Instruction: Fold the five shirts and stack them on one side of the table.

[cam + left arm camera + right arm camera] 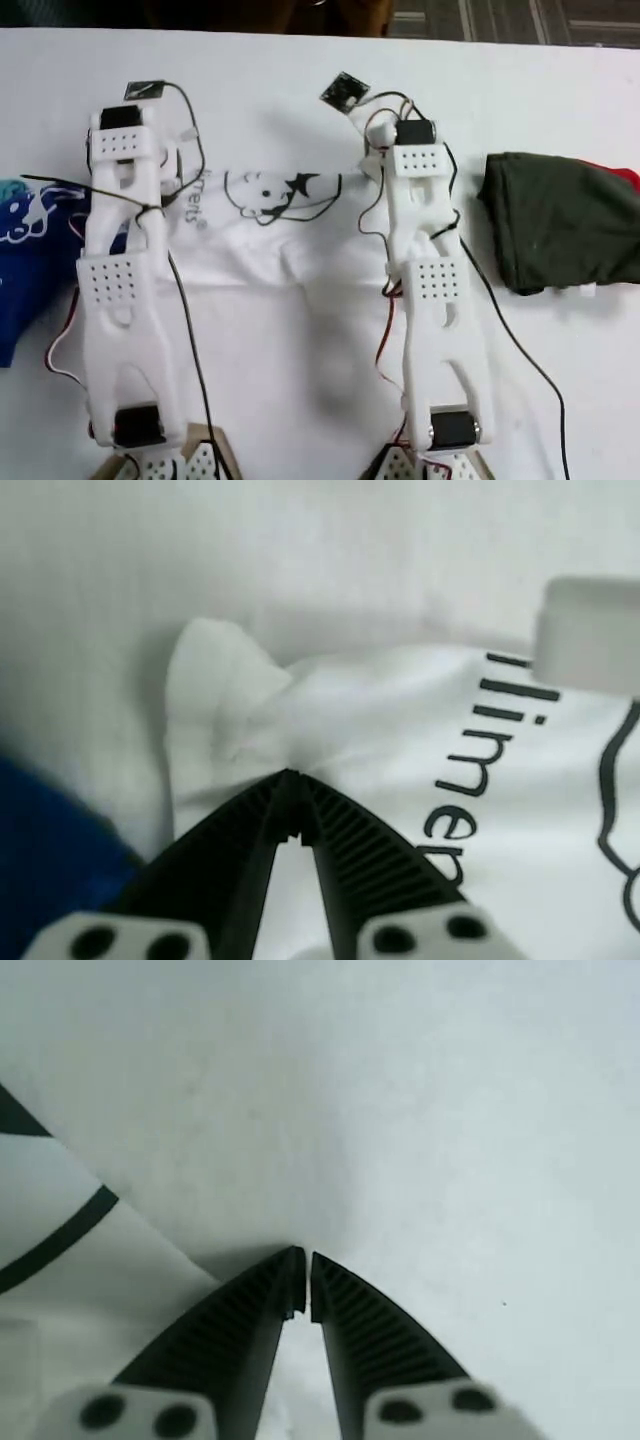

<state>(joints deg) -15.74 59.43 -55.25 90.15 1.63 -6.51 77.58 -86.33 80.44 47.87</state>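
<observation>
A white shirt with a black cartoon print lies spread on the white table between the two arms. My left gripper is shut on a bunched corner of the white shirt at its left side, beside the printed letters. My right gripper is shut at the white shirt's right edge, fingertips down at the table. A blue shirt lies at the table's left edge. A folded dark green shirt sits at the right on top of a red one.
Two small black camera boards are mounted on the arms. Thin cables trail from both arms across the table. Bare tabletop lies along the far edge and in front of the white shirt.
</observation>
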